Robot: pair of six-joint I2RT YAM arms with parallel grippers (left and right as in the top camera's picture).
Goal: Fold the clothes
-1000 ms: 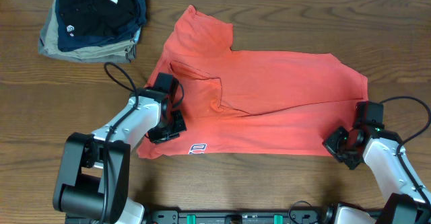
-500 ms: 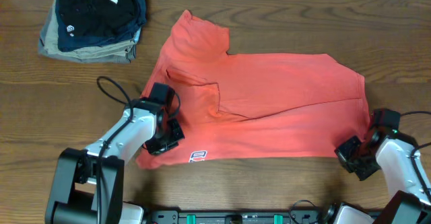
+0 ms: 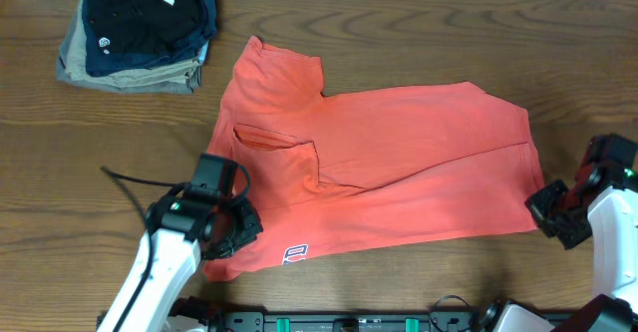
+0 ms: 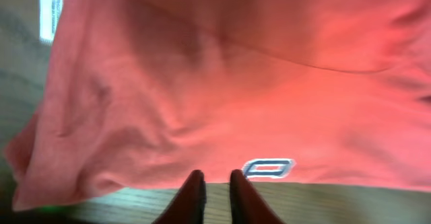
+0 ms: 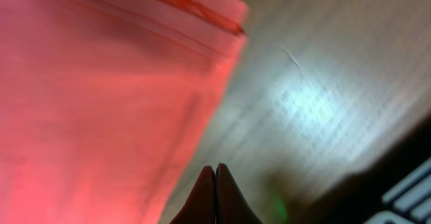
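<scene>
The coral-red T-shirt (image 3: 379, 163) lies spread flat across the middle of the wooden table, partly folded, with one sleeve at the back left. A white-outlined letter (image 3: 292, 253) shows at its front hem, also in the left wrist view (image 4: 268, 168). A white neck label (image 4: 50, 9) shows at that view's top left. My left gripper (image 3: 237, 236) sits at the shirt's front-left corner; its fingers (image 4: 215, 178) are slightly apart over bare wood, just short of the hem, holding nothing. My right gripper (image 3: 550, 208) is off the shirt's right edge, shut and empty (image 5: 215, 167).
A stack of folded navy and tan garments (image 3: 140, 23) lies at the back left corner. A black cable (image 3: 130, 177) loops over the table left of the left arm. Bare wood (image 3: 419, 272) runs along the front edge.
The shirt has slid left and toward the front. The left gripper has drawn back to the front-left corner. The right gripper has moved right, off the shirt's edge.
</scene>
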